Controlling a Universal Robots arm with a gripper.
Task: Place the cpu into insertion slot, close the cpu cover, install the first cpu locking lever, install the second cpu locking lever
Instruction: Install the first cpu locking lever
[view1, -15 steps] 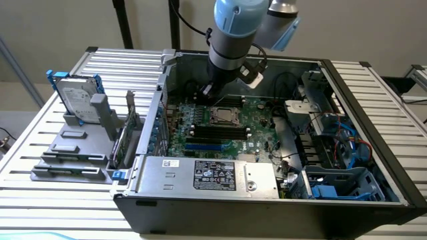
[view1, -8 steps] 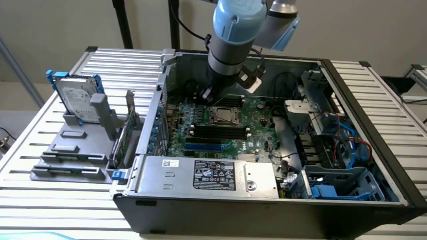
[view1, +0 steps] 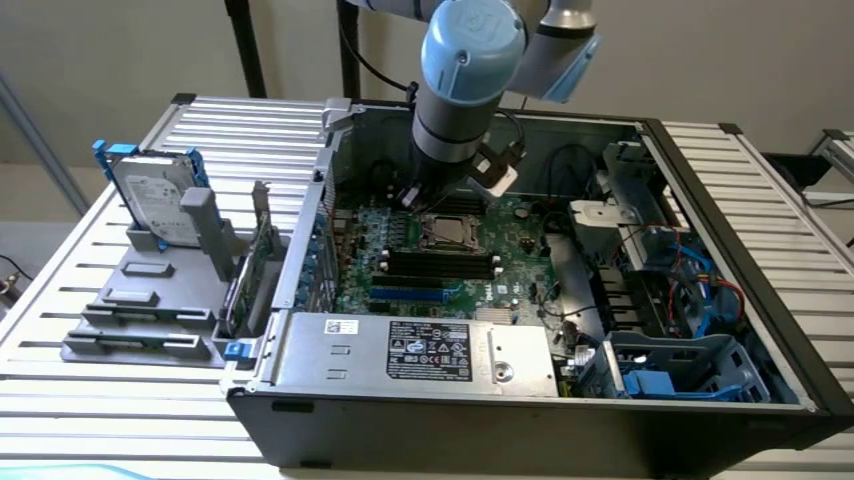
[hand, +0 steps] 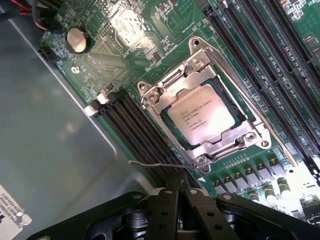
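Observation:
The cpu (hand: 201, 119), pale and silvery, lies flat in the insertion slot (hand: 239, 107), whose black rim shows around it. The cpu cover (hand: 172, 91) is folded down over its edges, with the chip showing through the window. One thin wire locking lever (hand: 150, 164) sticks out sideways just in front of my gripper (hand: 180, 184), which is shut with nothing held. A second lever (hand: 250, 100) runs along the opposite side of the socket. In the exterior view the gripper (view1: 424, 198) hangs just behind the socket (view1: 449, 232) inside the computer case.
Black memory slots (hand: 135, 125) flank the socket on both sides. A grey case wall (hand: 50, 140) is close by. The silver labelled power supply (view1: 414, 350) sits at the case front. A hard drive (view1: 154, 200) stands in a grey holder at the exterior view's left.

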